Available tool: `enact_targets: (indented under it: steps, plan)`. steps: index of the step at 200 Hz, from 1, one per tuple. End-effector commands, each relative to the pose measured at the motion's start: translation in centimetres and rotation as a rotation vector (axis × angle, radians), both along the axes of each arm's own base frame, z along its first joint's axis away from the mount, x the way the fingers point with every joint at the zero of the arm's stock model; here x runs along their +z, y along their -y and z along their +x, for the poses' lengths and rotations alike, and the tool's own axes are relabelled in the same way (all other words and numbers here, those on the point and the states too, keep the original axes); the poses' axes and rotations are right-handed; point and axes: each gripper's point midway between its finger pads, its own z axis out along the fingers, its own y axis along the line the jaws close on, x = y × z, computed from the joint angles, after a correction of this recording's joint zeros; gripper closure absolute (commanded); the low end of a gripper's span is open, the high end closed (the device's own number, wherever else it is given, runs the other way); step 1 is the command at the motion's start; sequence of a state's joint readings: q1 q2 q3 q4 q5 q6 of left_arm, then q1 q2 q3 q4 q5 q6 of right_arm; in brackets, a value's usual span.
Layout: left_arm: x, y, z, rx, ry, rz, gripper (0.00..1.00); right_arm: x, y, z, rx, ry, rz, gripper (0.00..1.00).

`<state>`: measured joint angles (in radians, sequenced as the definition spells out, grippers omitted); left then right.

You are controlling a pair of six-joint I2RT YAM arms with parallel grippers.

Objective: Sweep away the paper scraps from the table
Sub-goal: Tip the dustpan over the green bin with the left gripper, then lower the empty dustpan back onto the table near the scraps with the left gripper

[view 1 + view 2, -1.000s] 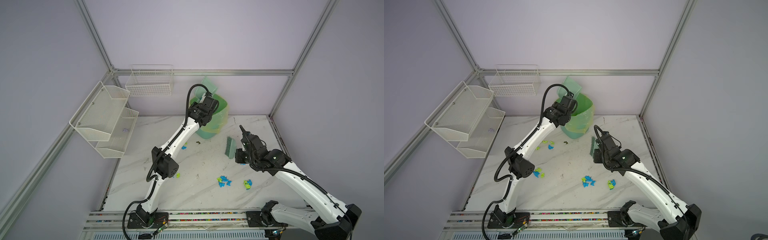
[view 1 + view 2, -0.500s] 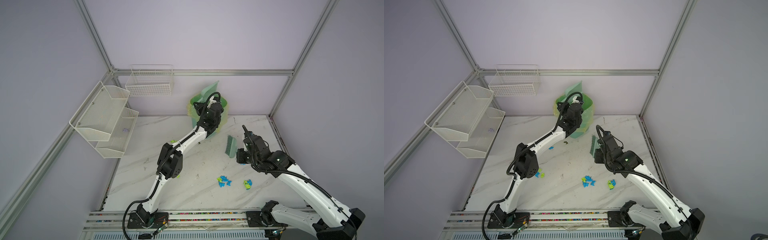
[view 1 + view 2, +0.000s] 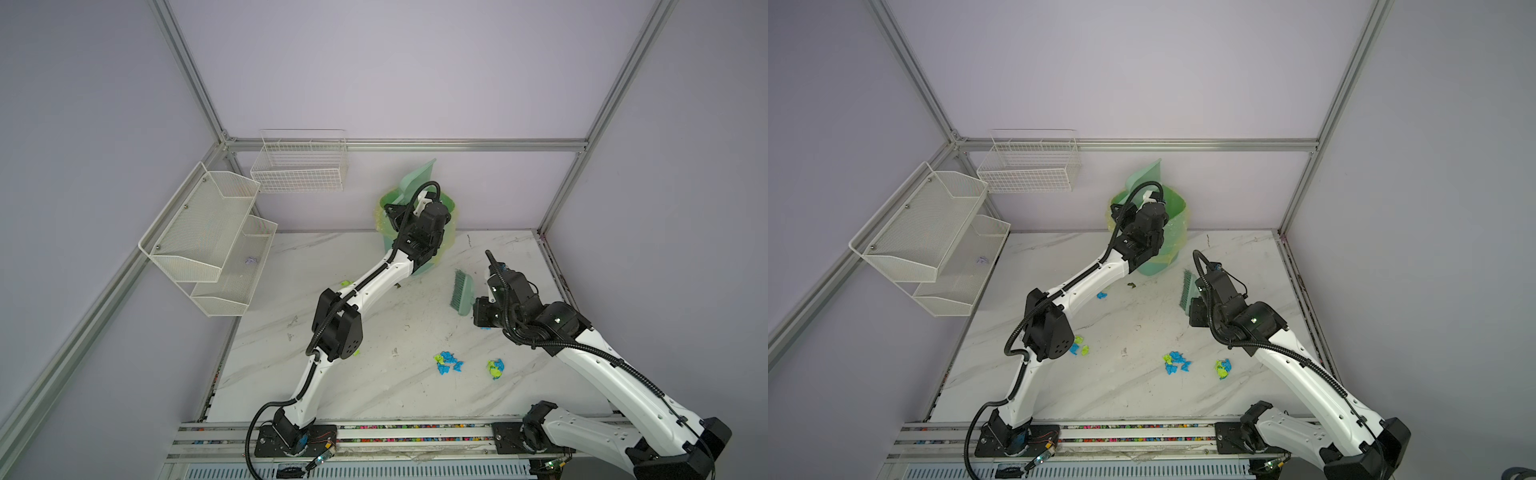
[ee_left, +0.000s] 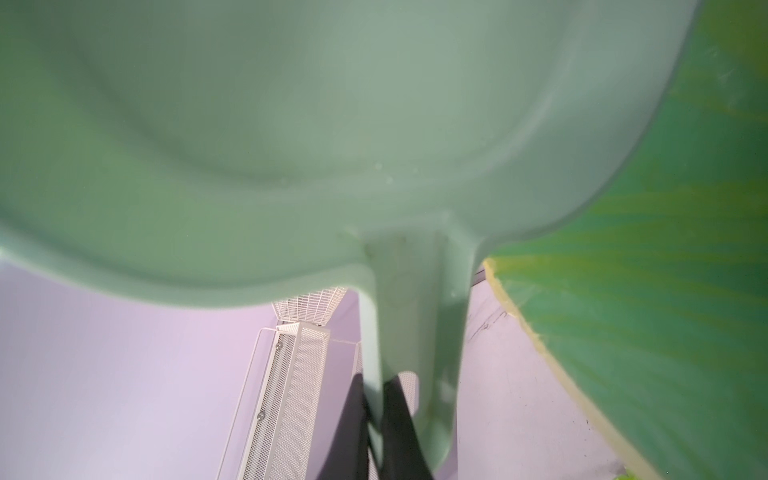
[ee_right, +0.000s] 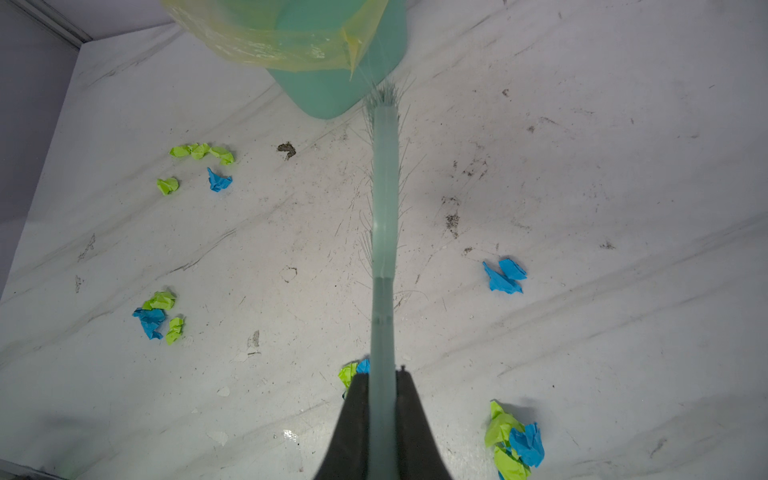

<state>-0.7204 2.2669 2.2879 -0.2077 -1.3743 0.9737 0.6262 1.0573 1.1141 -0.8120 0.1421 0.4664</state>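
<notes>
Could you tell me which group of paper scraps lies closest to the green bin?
The loose group of yellow-green bits with one blue scrap, just beside the dark speck. The other clumps lie farther from the bin, toward the front rail.

my left arm (image 3: 376, 280) stretches far toward the back, elbow raised; left gripper (image 4: 376, 399) roughly level, clamped on the dustpan handle (image 4: 411, 332); right arm (image 3: 602, 374) bent, right gripper (image 5: 382, 386) pinching the brush handle (image 5: 382, 316), pointing back
</notes>
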Motion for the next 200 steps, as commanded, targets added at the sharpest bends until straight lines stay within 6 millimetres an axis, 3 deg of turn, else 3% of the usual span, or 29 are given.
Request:
enact_targets:
  steps: [1, 29, 83, 144, 200]
  plan:
    - [7.2, -2.0, -3.8, -0.052, 0.129, -0.208, 1.0, 1.0, 0.4, 0.3, -0.023, 0.026, 0.006, 1.0]
    - [5.8, -3.1, -6.6, -0.159, 0.022, -0.513, 1.0, 0.9, 0.5, 0.2, -0.027, 0.022, 0.002, 1.0]
    - [3.0, -3.8, -10.9, -0.218, -0.161, -0.718, 1.0, 1.4, 0.7, 0.3, -0.046, 0.024, 0.002, 1.0]
    - [0.4, -4.7, -16.3, -0.228, -0.338, -0.829, 1.0, 1.6, 2.2, 0.3, -0.079, 0.013, -0.084, 1.0]
    - [-5.4, -4.9, -22.0, -0.232, -0.592, -0.926, 1.0, 1.9, 2.5, -0.2, -0.097, -0.01, -0.069, 1.0]
